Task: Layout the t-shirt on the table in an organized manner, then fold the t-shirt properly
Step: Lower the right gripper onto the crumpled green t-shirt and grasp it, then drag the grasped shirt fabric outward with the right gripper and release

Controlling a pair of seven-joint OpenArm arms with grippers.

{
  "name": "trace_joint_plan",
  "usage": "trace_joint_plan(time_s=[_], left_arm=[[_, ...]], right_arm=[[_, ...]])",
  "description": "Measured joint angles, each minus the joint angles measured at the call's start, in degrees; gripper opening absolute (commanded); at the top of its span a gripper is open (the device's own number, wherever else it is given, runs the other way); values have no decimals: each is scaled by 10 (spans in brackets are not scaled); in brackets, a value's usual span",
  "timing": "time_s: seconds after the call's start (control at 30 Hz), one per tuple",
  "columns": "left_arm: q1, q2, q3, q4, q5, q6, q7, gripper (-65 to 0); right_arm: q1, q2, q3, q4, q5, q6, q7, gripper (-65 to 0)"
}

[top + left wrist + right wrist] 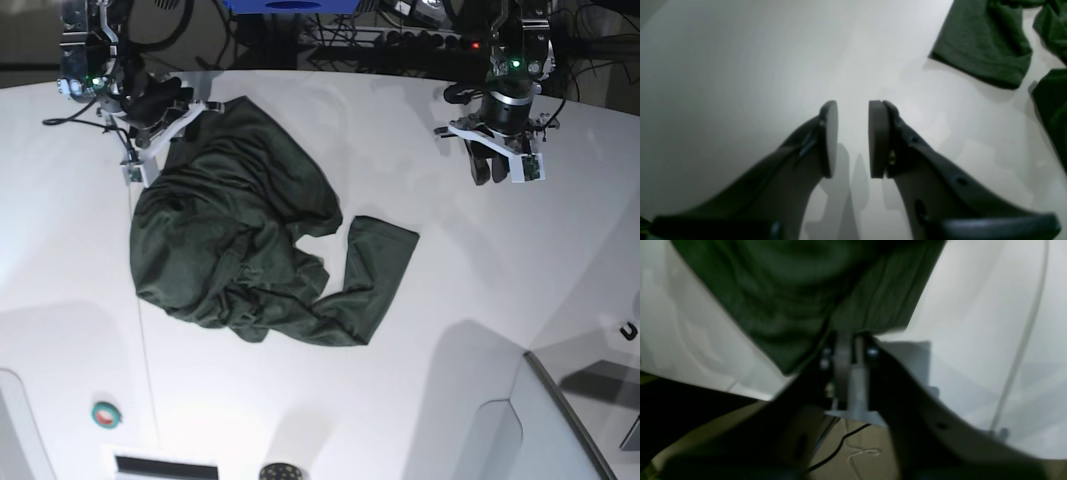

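Base view: the dark green t-shirt (240, 250) lies crumpled at table (480, 280) centre; right gripper (150, 130), at ten o'clock, is at its edge. Left gripper (853, 138) hovers narrowly parted, empty. Soft, limp knit: grip hems.

Look past the far edge of the work surface in the base view and you'll see a dark, cluttered strip: a tangle of black cables (400, 45), a power strip (425, 38) with a small red light, and a blue object (290, 5) at the top centre. In the right wrist view you get a patch of tan floor (853, 456) with a black cable (836, 448) and a thin pale wire (862, 451) lying on it. Soft light falls from above.
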Motion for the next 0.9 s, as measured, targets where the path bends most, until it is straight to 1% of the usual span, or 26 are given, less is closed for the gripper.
trace_joint_plan(time_s=[0.03, 0.1, 0.13, 0.2, 0.27, 0.43, 0.53, 0.6, 0.67, 0.7, 0.9], left_arm=[[0, 0, 0, 0, 0, 0, 0, -490], [2, 0, 0, 0, 0, 0, 0, -490], [2, -1, 0, 0, 0, 0, 1, -490], [6, -1, -2, 0, 0, 0, -1, -490], [8, -1, -4, 0, 0, -1, 1, -490], [8, -3, -6, 0, 2, 0, 1, -492], [10, -6, -5, 0, 2, -1, 1, -492], [16, -11, -6, 2, 2, -1, 0, -492], [20, -11, -7, 2, 2, 0, -1, -492], [21, -11, -7, 1, 2, 0, 0, -492], [19, -10, -7, 0, 2, -1, -1, -492]], right_arm=[[-6, 5, 0, 21, 0, 0, 0, -408], [-13, 18, -1, 67, 0, 0, -3, -323], [-10, 22, -1, 85, 0, 0, -9, -305], [10, 22, -1, 99, 1, 0, -34, -305], [52, 18, -7, 92, 1, -1, -56, -305], [190, 14, -67, -12, 5, 1, -60, -305], [241, 13, -90, -96, 10, 2, -55, -305], [259, 8, -87, -140, 1, 0, -53, -305], [268, 8, -81, -166, 0, 0, -34, -305], [270, 8, -81, -172, 1, 0, -26, -305], [277, 2, -110, -179, -1, 0, -28, -305]])
